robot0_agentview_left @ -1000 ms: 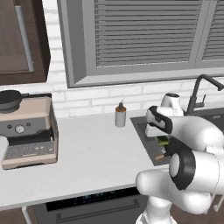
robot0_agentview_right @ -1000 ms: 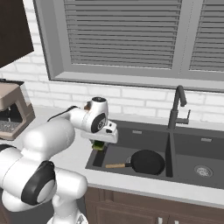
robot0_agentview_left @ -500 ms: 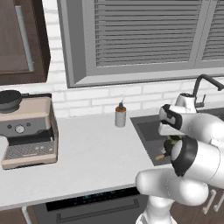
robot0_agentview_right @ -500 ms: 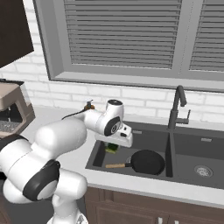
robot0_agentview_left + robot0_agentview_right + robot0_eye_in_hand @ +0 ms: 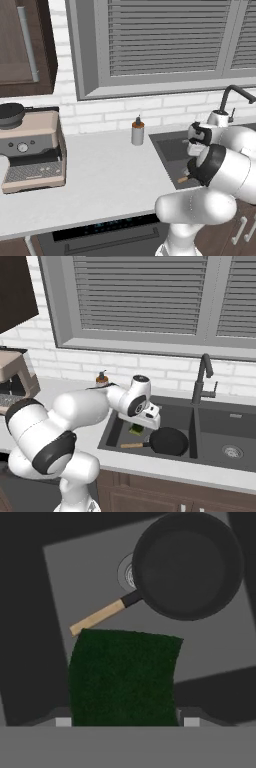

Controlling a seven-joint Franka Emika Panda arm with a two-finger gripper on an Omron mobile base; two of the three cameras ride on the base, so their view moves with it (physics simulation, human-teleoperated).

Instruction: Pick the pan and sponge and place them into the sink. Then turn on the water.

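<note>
- Gripper (image 5: 127, 722): 2 small dark finger tips with pale pads, closed on the sponge from either side; it hangs over the left basin of the sink.
- Sponge (image 5: 125, 679): rectangular block, dark green with a coarse, fibrous face, held between the finger tips (in the right base view a green-and-yellow patch (image 5: 136, 429) shows just under the hand).
- Pan (image 5: 187, 564): round, shallow, matte black, with a straight light wooden handle joined by a short dark collar. It lies flat on the basin floor beyond and below the gripper, the handle end pointing back toward the sponge's far corner; the bowl partly covers the drain.
- Sink (image 5: 112, 436): dark grey, smooth, rectangular, 2 basins split by a narrow ridge. The gripper is above the left basin; the right basin lies well off to the side.
- Drain (image 5: 126, 571): round, steel-coloured ring, half hidden under the pan's rim.
- Tap (image 5: 202, 378): tall, slim, dark, with a hooked spout, standing at the back edge of the sink beyond the gripper, near the ridge.
- Soap bottle (image 5: 137, 131): small grey cylinder with a brownish pump top, upright on the pale, smooth counter (image 5: 100, 185), left of the sink.
- Coffee machine (image 5: 31, 150): boxy, beige and grey, with a ribbed drip tray, well apart from the gripper at the counter's far left.
</note>
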